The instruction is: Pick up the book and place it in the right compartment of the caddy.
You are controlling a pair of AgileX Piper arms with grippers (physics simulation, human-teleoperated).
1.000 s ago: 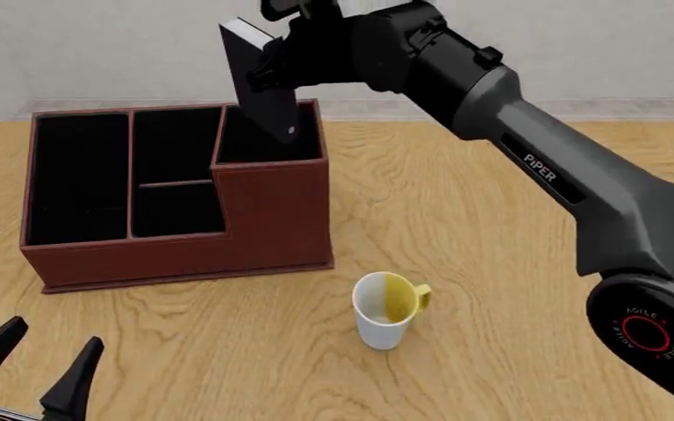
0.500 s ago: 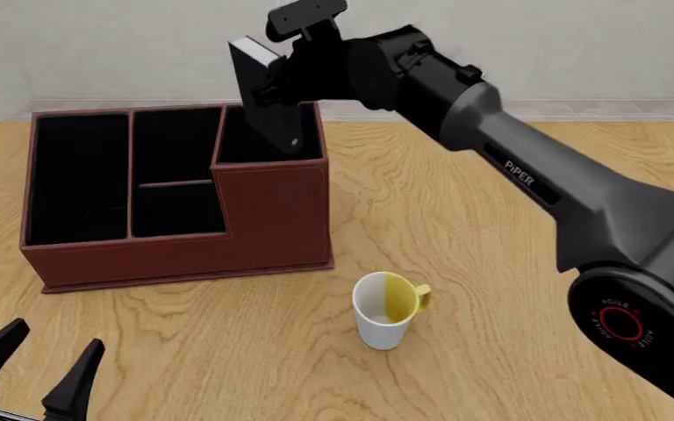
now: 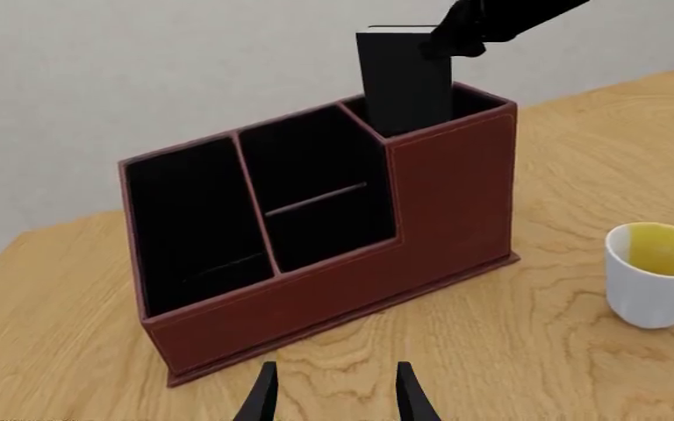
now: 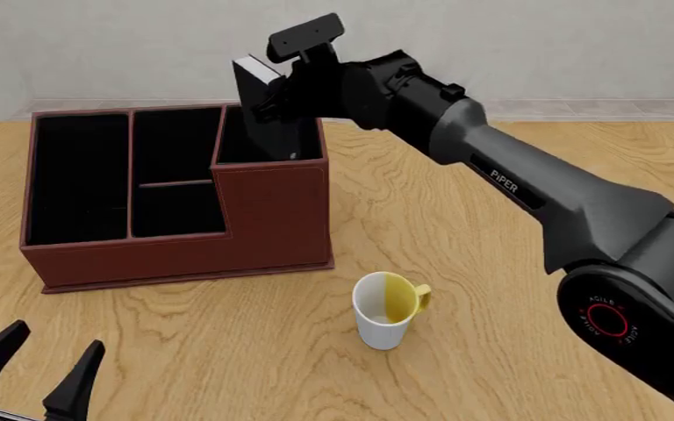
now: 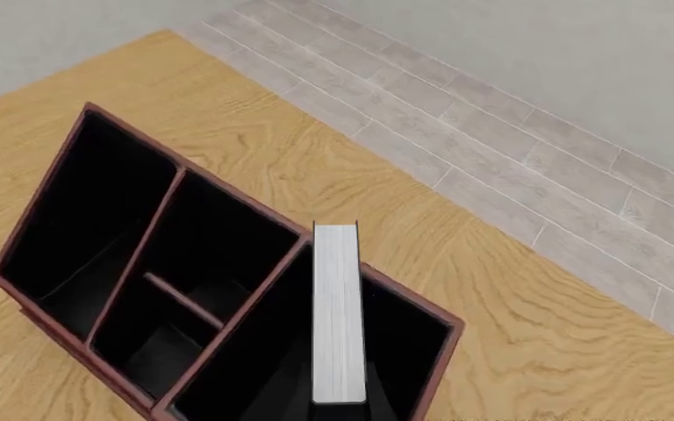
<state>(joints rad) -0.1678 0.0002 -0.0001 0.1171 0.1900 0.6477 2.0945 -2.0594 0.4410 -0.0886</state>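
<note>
The book is held upright in the right claw, which is clamped on its upper part, and its lower end is already sunk into the right compartment of the caddy. From the right wrist view, the white page edges are seen directly below the claw, running close beside the dividing wall between the tall section and the middle ones. How far the book's bottom edge sits above the compartment floor cannot be told.

Several risks are judged from here. If the book is released while tilted, it could be tipped against the rim and left leaning out, since it is about as tall as the walls. If it is lowered off line, its corner could be caught on the divider and the caddy shoved across the table. A drop from too high could let it bounce or topple.

The left claw is parked low with its fingers apart, well away from the caddy and the mug, so no interference is expected from it.
</note>
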